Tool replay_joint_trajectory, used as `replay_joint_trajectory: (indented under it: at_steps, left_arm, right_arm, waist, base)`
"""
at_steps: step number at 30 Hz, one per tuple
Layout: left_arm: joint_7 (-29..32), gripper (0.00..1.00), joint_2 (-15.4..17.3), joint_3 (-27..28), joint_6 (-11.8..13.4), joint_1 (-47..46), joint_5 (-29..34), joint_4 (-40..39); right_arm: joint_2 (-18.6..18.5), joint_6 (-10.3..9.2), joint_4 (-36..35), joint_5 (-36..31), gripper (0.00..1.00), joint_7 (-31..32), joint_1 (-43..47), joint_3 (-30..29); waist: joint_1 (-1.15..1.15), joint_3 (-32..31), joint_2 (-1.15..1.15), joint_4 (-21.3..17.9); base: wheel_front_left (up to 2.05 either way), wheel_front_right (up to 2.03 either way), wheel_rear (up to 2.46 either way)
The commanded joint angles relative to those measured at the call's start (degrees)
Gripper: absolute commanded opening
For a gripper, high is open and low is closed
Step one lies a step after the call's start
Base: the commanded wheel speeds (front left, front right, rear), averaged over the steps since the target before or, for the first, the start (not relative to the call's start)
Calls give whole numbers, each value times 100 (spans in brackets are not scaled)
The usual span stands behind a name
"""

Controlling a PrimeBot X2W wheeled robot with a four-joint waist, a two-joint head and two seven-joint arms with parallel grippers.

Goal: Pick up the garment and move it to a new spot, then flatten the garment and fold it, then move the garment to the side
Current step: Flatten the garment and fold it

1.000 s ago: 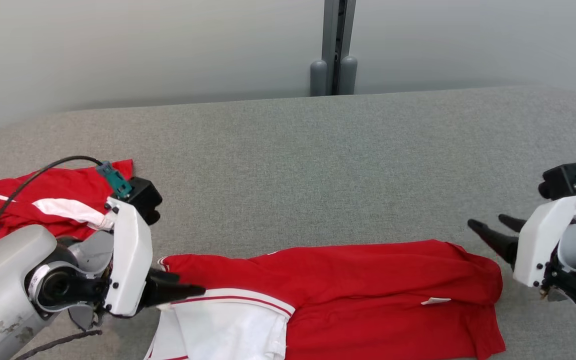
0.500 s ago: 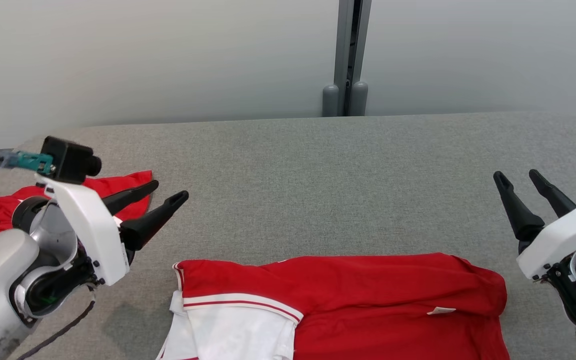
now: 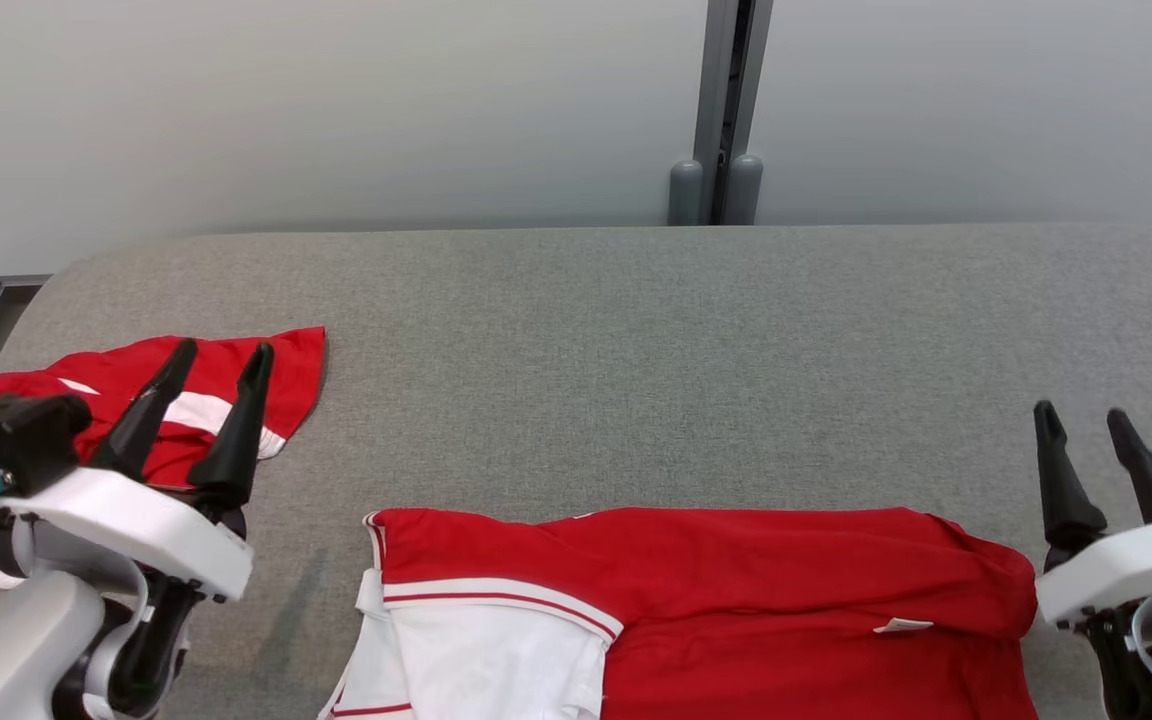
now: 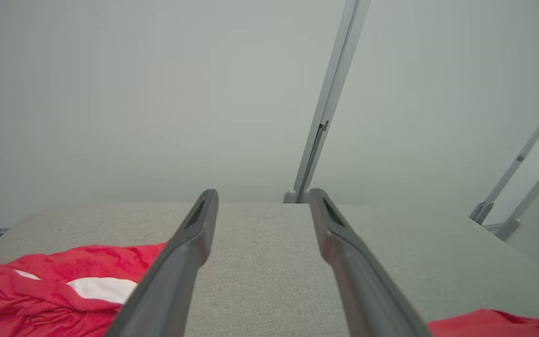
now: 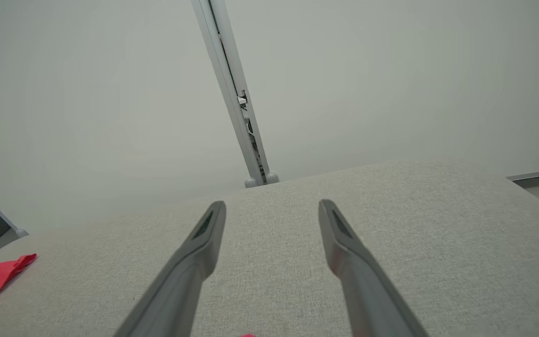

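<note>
A red and white garment (image 3: 716,600) lies folded in a long band along the table's near edge, its white part at the left and a small white label near the right end. My left gripper (image 3: 219,358) is open and raised at the lower left, clear of the garment, with nothing between its fingers (image 4: 190,243). My right gripper (image 3: 1084,420) is open at the lower right, just past the garment's right end, and holds nothing. In the left wrist view a corner of the red garment (image 4: 489,323) shows at the bottom right.
A second red and white garment (image 3: 136,395) lies crumpled at the table's left edge, behind my left gripper; the same crumpled garment (image 4: 40,290) shows in the left wrist view. The grey padded table (image 3: 636,350) runs back to a pale wall with a grey post (image 3: 721,110).
My left gripper rose away from the garment's left end, fingers now pointing up the view. My right gripper also swung upright. The head camera shifted.
</note>
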Motion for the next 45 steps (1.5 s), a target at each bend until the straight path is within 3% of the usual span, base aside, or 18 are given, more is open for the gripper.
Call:
replay_joint_trajectory:
  at_steps: [1, 4, 10, 18, 24, 34, 45]
  left_arm:
    - [-31, 100, -134, 321, 91, 193, 228, -67]
    - [-22, 100, -580, 1117, 274, 914, 914, -239]
    - [-23, 100, -1525, 2472, 159, 2155, 2065, -423]
    - [-22, 100, -2581, 3616, -416, 2866, 3479, -174]
    - [-21, 100, -3255, 4039, -1027, 2982, 4091, 25]
    - [-22, 100, -3769, 4388, -1626, 2877, 4657, 337]
    - [-23, 100, -3935, 4468, -1863, 2710, 4902, 509]
  right_arm:
    - [1, 1, 48, -39, 100, -69, 85, -41]
    - [91, 1, 194, -64, 100, -124, 243, -85]
    - [158, 1, 341, -96, 100, -254, 391, -48]
    - [176, 1, 499, -109, 100, -463, 480, 85]
    - [117, 1, 832, -164, 100, -151, 558, 199]
    - [238, 1, 1560, -62, 100, 549, 345, 24]
    - [373, 1, 2428, 274, 100, 949, 19, -34]
  waist:
    - [0, 10, 0, 23]
    - [0, 11, 0, 49]
    - [0, 11, 0, 42]
    - [0, 13, 0, 33]
    - [0, 12, 0, 18]
    - [0, 70, 0, -40]
    - [0, 217, 0, 36]
  base:
    - [0, 0, 0]
    - [0, 0, 0]
    - [0, 0, 0]
    - [0, 0, 0]
    - [0, 0, 0]
    - [0, 0, 0]
    - [0, 0, 0]
